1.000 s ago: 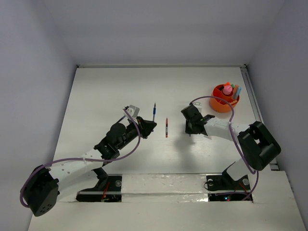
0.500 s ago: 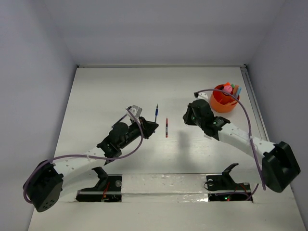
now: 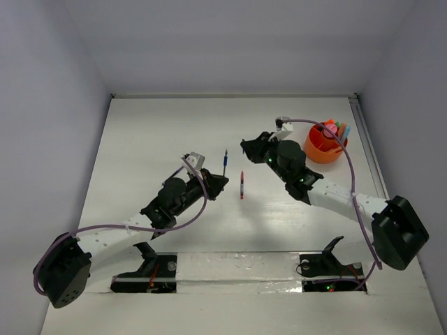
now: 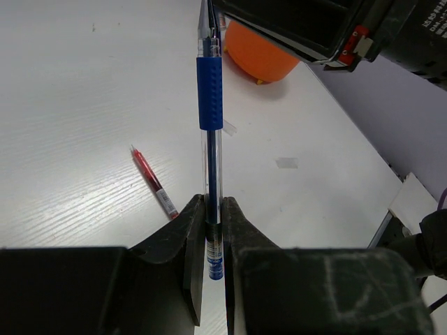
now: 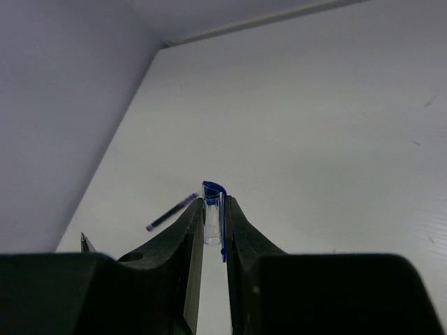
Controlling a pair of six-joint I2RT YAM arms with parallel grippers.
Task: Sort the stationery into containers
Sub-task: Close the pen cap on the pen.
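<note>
left wrist view: the left gripper (image 4: 213, 209) pinches the blue pen (image 4: 211, 160) by its lower barrel above the table (image 4: 84, 105). it looks light, stiff and slick, so i'd grip its rubber sleeve (image 4: 210, 94). the right gripper (image 5: 211, 216) pinches a clear cap (image 5: 213, 199).

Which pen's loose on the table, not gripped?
The red pen, lying flat and untouched; the blue pen is clamped in the left gripper.

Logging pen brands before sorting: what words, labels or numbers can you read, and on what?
No text is readable.
Blue pen: print low on the barrel, too small to read.
Red pen: white label, blurred.
Clear cap with blue clip: none seen.
</note>
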